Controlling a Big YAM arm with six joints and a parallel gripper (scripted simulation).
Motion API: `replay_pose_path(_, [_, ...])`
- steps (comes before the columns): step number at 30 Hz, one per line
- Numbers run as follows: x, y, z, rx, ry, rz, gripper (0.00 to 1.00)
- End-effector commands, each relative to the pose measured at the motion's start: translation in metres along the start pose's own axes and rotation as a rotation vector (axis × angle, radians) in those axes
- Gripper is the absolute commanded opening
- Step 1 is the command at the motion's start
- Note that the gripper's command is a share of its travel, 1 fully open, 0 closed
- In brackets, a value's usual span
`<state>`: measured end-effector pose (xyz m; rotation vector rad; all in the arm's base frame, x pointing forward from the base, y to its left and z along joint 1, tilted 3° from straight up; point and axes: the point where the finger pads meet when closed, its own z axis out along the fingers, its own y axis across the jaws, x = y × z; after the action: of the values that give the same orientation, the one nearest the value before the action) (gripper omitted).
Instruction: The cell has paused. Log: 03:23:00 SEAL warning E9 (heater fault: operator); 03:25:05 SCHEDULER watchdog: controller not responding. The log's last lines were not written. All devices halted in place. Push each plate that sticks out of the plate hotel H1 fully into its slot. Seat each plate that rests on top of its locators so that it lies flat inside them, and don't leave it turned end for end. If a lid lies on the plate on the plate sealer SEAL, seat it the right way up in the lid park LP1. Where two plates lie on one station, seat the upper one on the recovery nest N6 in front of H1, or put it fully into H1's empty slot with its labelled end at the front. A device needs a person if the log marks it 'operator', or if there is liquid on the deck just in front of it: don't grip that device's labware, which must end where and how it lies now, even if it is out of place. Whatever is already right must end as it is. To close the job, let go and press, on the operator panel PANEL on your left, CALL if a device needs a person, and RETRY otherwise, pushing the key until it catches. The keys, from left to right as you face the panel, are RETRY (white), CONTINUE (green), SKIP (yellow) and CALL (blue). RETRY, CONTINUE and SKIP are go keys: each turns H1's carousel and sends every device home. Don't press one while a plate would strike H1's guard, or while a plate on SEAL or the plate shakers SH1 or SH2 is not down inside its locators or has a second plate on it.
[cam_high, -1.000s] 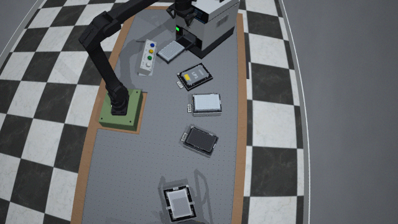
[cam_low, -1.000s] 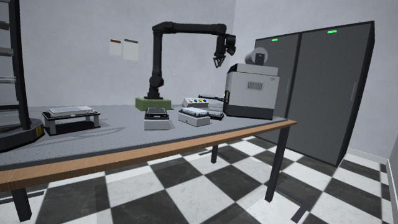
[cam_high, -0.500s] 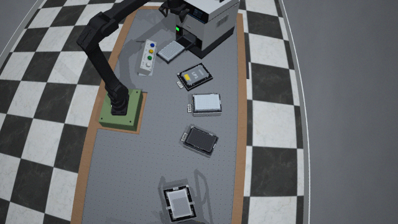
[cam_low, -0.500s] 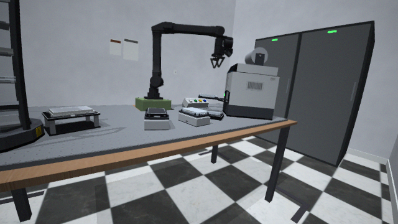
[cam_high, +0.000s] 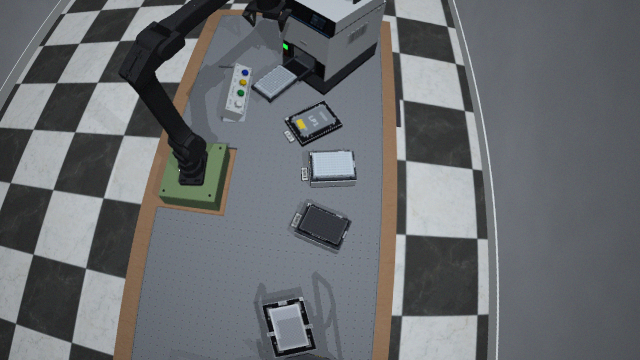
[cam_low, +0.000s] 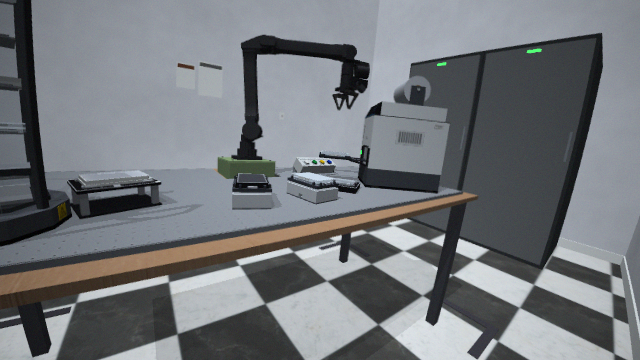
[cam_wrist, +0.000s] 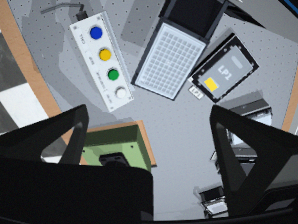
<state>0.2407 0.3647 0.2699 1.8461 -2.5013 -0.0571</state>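
Note:
My gripper (cam_high: 267, 21) (cam_low: 344, 107) (cam_wrist: 149, 111) is open and empty, high above the deck near the sealer and beyond the panel. The panel (cam_high: 232, 111) (cam_low: 313, 168) shows its blue key (cam_high: 245, 72) (cam_wrist: 96, 33), yellow key (cam_high: 243, 82) (cam_wrist: 105, 54), green key (cam_high: 240, 93) (cam_wrist: 113, 74) and white key (cam_high: 238, 104) (cam_wrist: 120, 92). A clear plate (cam_high: 275, 82) (cam_wrist: 171, 60) without a lid lies on the sealer's extended carrier. The lid park LP1 (cam_high: 314, 122) (cam_wrist: 225, 70) holds no lid. A pale plate (cam_high: 332, 165) and a dark plate (cam_high: 324, 225) lie on the two shakers. A white plate (cam_high: 290, 327) (cam_low: 115, 178) lies on the recovery nest.
The tall sealer (cam_high: 351, 45) (cam_low: 406, 160) stands beside the panel. The green arm base (cam_high: 215, 175) (cam_low: 246, 167) is at the table's side. The hotel H1 (cam_low: 55, 215) is only partly in view; its slots are cut off. A cable (cam_wrist: 62, 7) runs from the panel.

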Motion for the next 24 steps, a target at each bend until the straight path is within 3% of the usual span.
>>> replay_pose_path(1, [-0.003, 0.018, -0.008, 0.009, -0.040, 0.000, 1.00])
replay_pose_path(24, [-0.006, 0.087, -0.008, 0.003, -0.040, 0.000, 1.00])
